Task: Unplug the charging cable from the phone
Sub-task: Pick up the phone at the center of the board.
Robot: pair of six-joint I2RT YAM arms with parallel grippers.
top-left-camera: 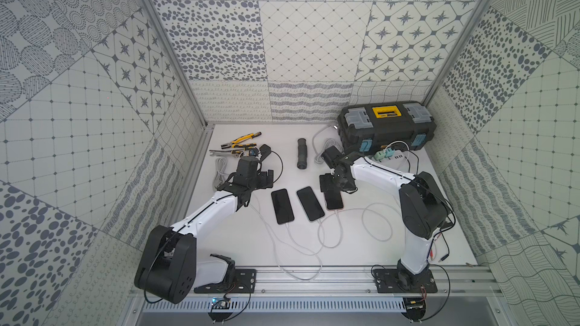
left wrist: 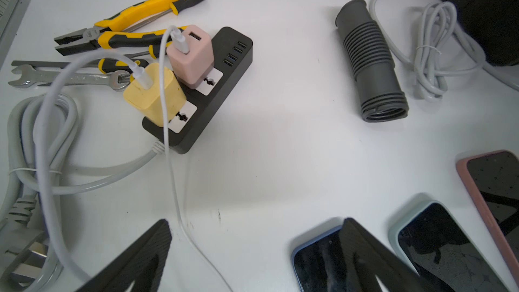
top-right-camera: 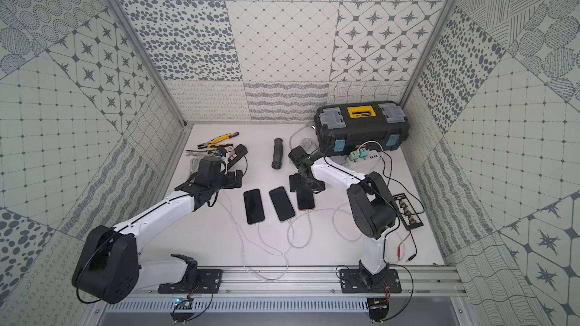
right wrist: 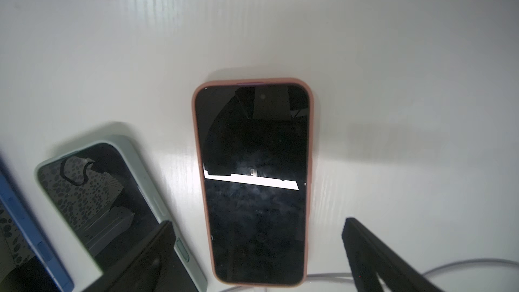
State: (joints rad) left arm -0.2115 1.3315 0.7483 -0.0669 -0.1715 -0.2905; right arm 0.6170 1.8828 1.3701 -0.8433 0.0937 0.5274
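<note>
Right wrist view: dark-screened pink-cased phone point(right wrist: 254, 183), white cable point(right wrist: 328, 276) attached, beneath the released right tool point(right wrist: 258, 221).

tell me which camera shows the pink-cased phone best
The right wrist view: the pink-cased phone fills its centre, nearly whole. In both top views the right arm covers its far end. The left wrist view catches only one cropped end.

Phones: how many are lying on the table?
3, side by side on the table: blue phone at the robot's left, green phone in the middle, pink phone at the right. None seems hidden.
</note>
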